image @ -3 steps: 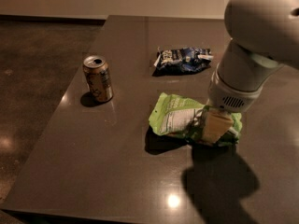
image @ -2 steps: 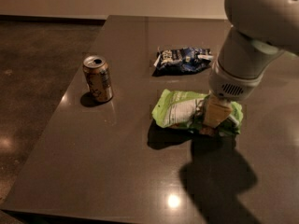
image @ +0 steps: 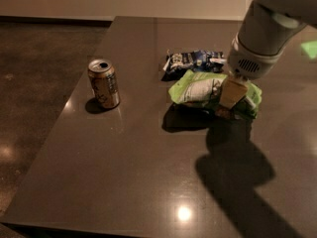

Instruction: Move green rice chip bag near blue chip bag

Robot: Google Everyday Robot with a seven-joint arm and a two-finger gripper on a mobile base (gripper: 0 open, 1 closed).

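The green rice chip bag [image: 195, 89] is lime green with a white label panel. It hangs a little above the dark table [image: 124, 172] and casts a shadow below itself. My gripper [image: 230, 97] is shut on the bag's right part, with the tan fingers [image: 232, 92] reaching down from the white arm at the upper right. The blue chip bag [image: 192, 61] lies flat on the table just behind the green bag, and their edges nearly overlap in view.
A gold drink can [image: 104, 83] stands upright to the left of the bags. The table's left edge [image: 64, 108] runs diagonally beside a brown floor. The arm's shadow [image: 237, 172] falls on the table's front right.
The gripper has carried the green bag up off the table and back towards the blue bag. The gap between the two bags has nearly closed. The can and the blue bag have not moved.
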